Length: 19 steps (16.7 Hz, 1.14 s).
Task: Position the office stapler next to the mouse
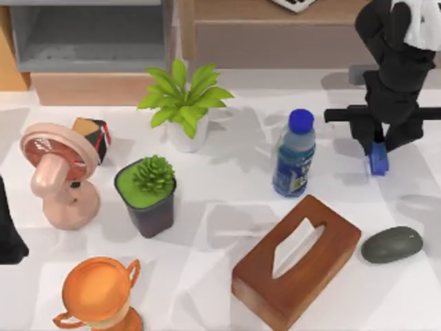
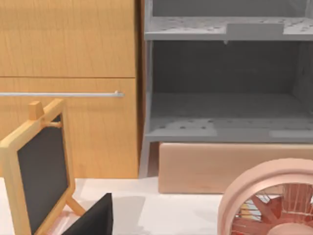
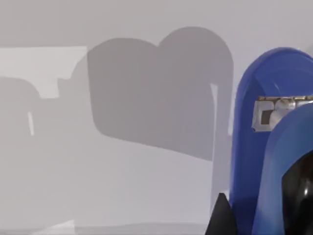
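Right gripper (image 1: 378, 153): we have it clamped on the stapler (image 1: 377, 158) at the table's (image 1: 227, 200) far right.
Stapler: it sits between our right fingers, blue and close up in our right wrist view (image 3: 274, 147).
Mouse (image 1: 392, 244): it lies nearer the front edge than our right gripper, well apart from it.
Bottle (image 1: 294, 153): it stands to the left of our right gripper.
Tissue box (image 1: 298, 261): it lies just left of the mouse.
Left arm (image 1: 10, 234): we keep it parked at the left edge, and we cannot tell its grip.
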Tool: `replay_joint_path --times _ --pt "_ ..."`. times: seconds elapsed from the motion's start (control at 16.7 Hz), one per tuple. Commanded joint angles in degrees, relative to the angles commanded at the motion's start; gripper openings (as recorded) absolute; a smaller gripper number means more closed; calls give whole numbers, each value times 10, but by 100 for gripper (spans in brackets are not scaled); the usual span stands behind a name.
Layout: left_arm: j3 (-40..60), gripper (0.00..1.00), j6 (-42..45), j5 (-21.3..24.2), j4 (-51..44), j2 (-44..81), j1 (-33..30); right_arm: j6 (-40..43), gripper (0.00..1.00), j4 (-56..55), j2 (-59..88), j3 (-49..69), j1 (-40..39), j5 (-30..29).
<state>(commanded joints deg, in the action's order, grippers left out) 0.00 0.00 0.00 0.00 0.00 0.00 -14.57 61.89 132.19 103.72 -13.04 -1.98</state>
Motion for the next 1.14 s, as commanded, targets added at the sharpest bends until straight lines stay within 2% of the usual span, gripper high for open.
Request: replay_joint_path --times 0.78,1.14 --pt "0 100 0 0 0 0 0 0 98 0 0 0 0 0" --pt "0 100 0 0 0 0 0 0 100 0 0 0 0 0"
